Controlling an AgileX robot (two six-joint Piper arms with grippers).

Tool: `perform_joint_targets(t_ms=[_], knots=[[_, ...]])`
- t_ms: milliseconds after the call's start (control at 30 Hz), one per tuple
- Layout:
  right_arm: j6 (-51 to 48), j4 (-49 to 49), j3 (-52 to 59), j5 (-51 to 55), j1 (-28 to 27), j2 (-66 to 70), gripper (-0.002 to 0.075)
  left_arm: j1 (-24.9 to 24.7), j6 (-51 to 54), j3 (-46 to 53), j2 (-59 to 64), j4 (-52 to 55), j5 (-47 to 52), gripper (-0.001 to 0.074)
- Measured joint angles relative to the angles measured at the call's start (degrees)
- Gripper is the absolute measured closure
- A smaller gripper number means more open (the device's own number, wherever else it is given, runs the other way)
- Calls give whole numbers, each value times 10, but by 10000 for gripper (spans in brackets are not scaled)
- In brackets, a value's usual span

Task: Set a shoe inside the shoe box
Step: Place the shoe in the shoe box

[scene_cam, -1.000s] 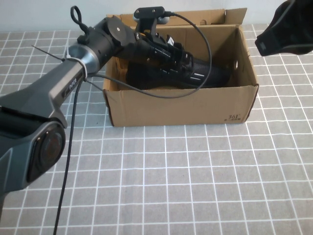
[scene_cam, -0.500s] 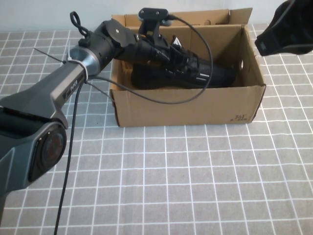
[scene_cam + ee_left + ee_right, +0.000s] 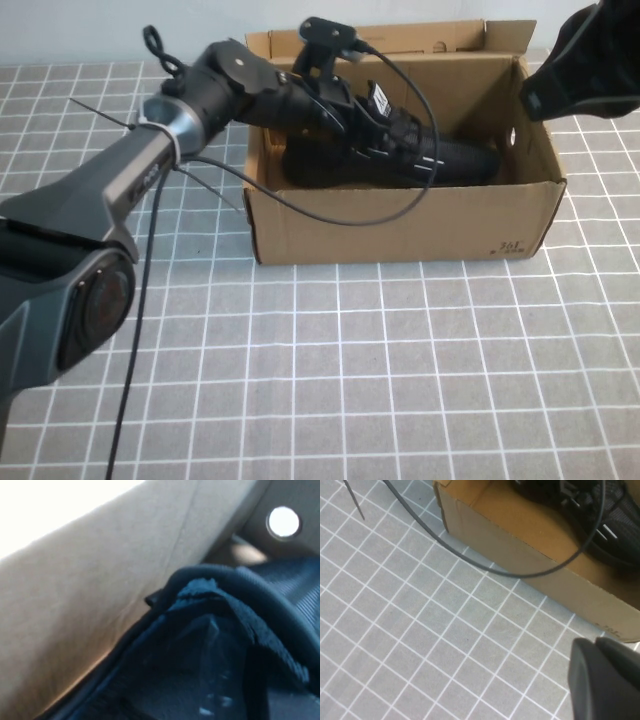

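The brown cardboard shoe box (image 3: 400, 235) stands open at the far middle of the table, its "361" print at the front right. The black shoe (image 3: 455, 162) lies inside it, toe to the right. My left gripper (image 3: 385, 125) reaches into the box from the left and is shut on the shoe near its laces. In the left wrist view the shoe's collar (image 3: 225, 645) fills the frame against the box's inner wall (image 3: 100, 580). My right gripper (image 3: 580, 70) hangs shut and empty above the box's right end; it also shows in the right wrist view (image 3: 605, 680).
A black cable (image 3: 330, 205) loops from the left arm over the box's front wall. The table is a grey cloth with a white grid (image 3: 350, 380). The right wrist view shows the box's front wall (image 3: 545, 575) and the shoe (image 3: 615, 535).
The box, with the shoe in it and my left gripper on the shoe, has slid to the right. The right gripper has stayed in place.
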Motion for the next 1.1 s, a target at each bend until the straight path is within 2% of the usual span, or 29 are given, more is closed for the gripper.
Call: perform_joint_targets(t_ms=[233, 367, 667, 833, 933, 967, 1033, 1100], knots=[[0, 2, 0, 0, 0, 0, 742, 44, 27, 0, 3, -115, 10, 724], [0, 2, 0, 0, 0, 0, 742, 52, 53, 0, 5, -168, -9, 724], [0, 15, 0, 0, 0, 0, 742, 39, 66, 0, 5, -210, -45, 724], [0, 15, 0, 0, 0, 0, 742, 38, 67, 0, 5, -196, -7, 721], [0, 17, 0, 0, 0, 0, 742, 37, 64, 0, 5, -181, 11, 671], [0, 18, 0, 0, 0, 0, 742, 37, 59, 0, 5, -180, 13, 633], [0, 21, 0, 0, 0, 0, 742, 37, 53, 0, 5, -178, 16, 537], [0, 23, 0, 0, 0, 0, 742, 40, 50, 0, 5, -177, 24, 403]])
